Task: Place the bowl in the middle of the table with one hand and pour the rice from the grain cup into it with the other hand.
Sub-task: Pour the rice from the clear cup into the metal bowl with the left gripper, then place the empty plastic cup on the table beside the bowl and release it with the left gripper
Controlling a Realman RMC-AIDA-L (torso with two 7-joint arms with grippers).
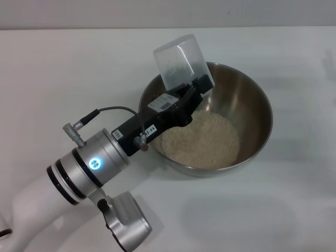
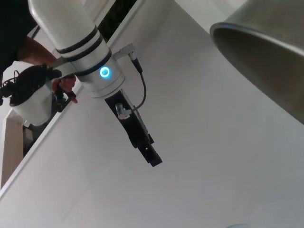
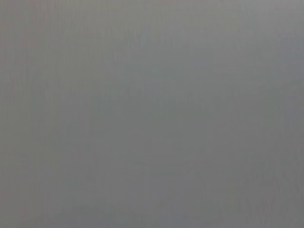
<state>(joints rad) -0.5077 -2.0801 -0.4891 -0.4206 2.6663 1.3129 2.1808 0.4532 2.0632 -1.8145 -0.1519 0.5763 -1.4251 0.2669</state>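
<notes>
The steel bowl [image 1: 261, 113] stands on the white table [image 1: 58, 68], right of the middle, with a heap of rice [image 1: 202, 139] inside. My left gripper [image 1: 197, 86] is shut on the clear grain cup [image 1: 177, 59], holding it tipped over the bowl's far-left rim with its mouth towards the bowl. A few grains cling inside the cup. The left wrist view shows the bowl's outer wall [image 2: 266, 61] and my right gripper [image 2: 153, 159] hanging above bare table, away from the bowl. The right wrist view is plain grey.
A cable loops beside my left wrist [image 1: 92, 163], which reaches in from the near left. Past the table's edge [image 2: 57, 126] a person's hand [image 2: 64, 84] holds a dark object [image 2: 31, 102].
</notes>
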